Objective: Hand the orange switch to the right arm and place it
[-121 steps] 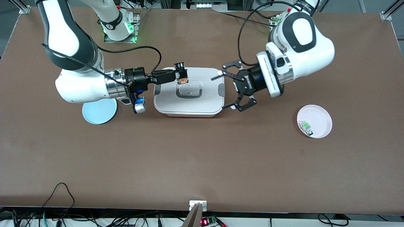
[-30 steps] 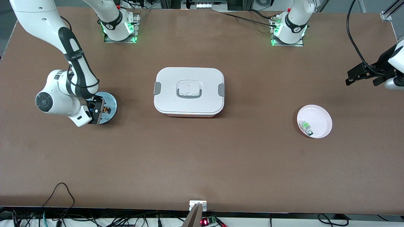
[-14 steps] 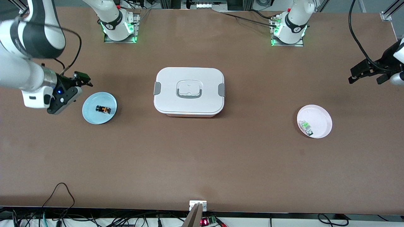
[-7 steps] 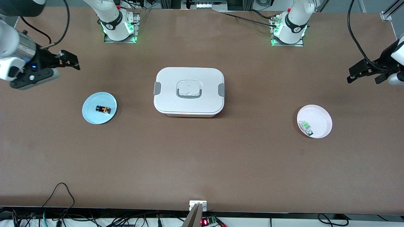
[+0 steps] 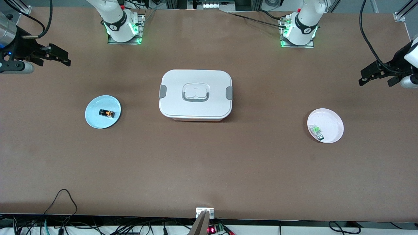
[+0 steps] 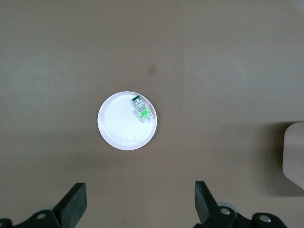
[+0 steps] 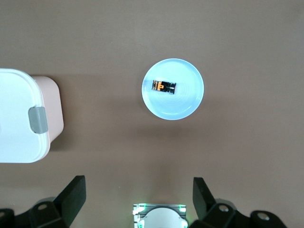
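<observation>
The orange switch, tiny and black with an orange mark, lies on a small light-blue plate toward the right arm's end of the table. It also shows in the right wrist view, on that plate. My right gripper is open and empty, raised over the table's edge at that end, well apart from the plate; its jaws show wide apart in the right wrist view. My left gripper is open and empty, raised over the left arm's end of the table.
A white lidded box with grey latches sits mid-table; its end shows in the right wrist view. A pale pink plate holds a small clear-and-green component, also seen in the left wrist view.
The right gripper carried the switch from over the box to the blue plate, let it go, then rose and drew back toward the table's edge. The left gripper withdrew to its end and stays there.
</observation>
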Controlling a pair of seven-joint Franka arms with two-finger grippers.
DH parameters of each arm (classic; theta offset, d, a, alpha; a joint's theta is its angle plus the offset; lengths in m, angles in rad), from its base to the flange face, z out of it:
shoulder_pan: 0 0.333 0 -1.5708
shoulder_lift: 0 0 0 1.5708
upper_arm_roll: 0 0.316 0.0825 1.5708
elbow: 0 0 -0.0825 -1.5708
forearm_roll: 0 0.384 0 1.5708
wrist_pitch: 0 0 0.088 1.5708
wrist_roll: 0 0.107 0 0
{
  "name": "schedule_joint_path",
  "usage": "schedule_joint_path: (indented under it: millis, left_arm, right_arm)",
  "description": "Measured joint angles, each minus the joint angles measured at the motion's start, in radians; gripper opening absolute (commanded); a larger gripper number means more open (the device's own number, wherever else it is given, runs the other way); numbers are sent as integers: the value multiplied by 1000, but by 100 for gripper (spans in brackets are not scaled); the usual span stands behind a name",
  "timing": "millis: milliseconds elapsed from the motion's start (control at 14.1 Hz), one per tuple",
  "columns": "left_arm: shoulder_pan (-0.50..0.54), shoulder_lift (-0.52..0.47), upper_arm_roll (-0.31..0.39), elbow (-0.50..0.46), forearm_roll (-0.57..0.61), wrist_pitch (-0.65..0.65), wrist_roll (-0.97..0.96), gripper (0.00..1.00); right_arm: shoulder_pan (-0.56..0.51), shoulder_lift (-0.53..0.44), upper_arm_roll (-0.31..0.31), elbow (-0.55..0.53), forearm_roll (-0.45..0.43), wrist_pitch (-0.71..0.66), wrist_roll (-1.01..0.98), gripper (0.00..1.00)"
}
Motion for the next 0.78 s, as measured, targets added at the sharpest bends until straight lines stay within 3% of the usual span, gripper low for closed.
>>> schedule_joint_path:
  millis: [783]
  left_arm:
    - [0, 2, 0, 0, 15, -2, 42, 100]
  right_arm:
    - [25, 73, -6, 111, 0, 3, 26, 100]
